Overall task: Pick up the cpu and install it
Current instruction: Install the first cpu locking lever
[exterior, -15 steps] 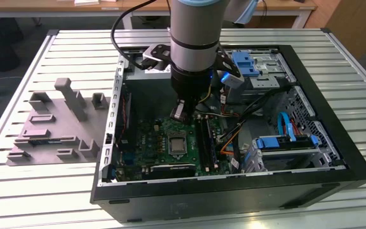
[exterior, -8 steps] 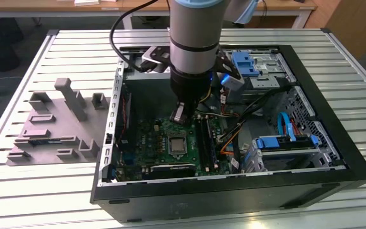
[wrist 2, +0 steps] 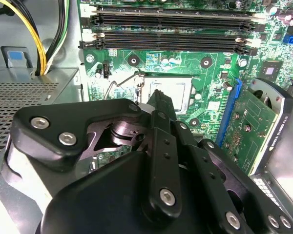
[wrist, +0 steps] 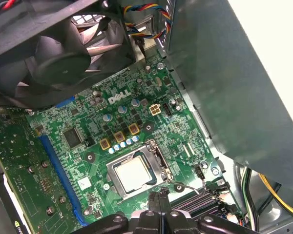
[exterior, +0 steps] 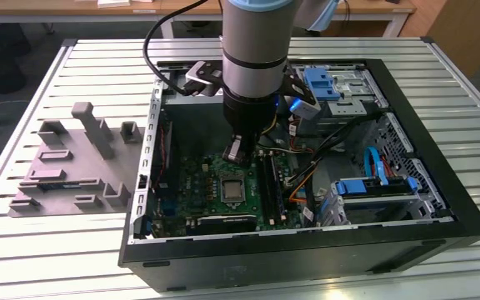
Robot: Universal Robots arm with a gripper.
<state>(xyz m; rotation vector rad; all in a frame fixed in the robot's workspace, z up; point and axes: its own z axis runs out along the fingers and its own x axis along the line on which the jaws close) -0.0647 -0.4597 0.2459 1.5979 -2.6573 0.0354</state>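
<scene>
- The cpu (wrist: 133, 174), a small flat square chip with a pale silvery metal top, lay flat in the metal-framed socket (wrist: 156, 152) near the middle of the green motherboard (wrist: 88, 170). The frame's bright rim ran around all four of its edges.
- In the second wrist view, the socket (wrist 2: 178, 90) was half hidden behind the black finger, but the chip's pale top could be seen there.
- The black two-fingered gripper (wrist: 159, 196) hung just above the board, beside the socket edge nearest the dark memory slots (wrist 2: 171, 22). Its fingertips were pressed together with nothing between them.
- In the exterior view, the gripper (exterior: 233, 150) reached down from the grey and silver arm (exterior: 255, 50) into the open black computer case (exterior: 440, 206).
- A white logo (wrist: 119, 96) was printed on the board near the socket, among round capacitors. A card (wrist 2: 244, 131) standing on edge along the blue slot carried pale lettering on its black end piece.
- A large black fan (wrist: 53, 58) sat over one end of the board, with coloured wires beside it.
- The case rested on a table of pale metal slats (exterior: 40, 250), towards the edge at the exterior view's right.
- A grey plastic tray of blocks (exterior: 65, 169) lay on the slats just beside the case, on the exterior view's left.
- A wooden desk (exterior: 57, 9) stood beyond the table's far edge.
</scene>
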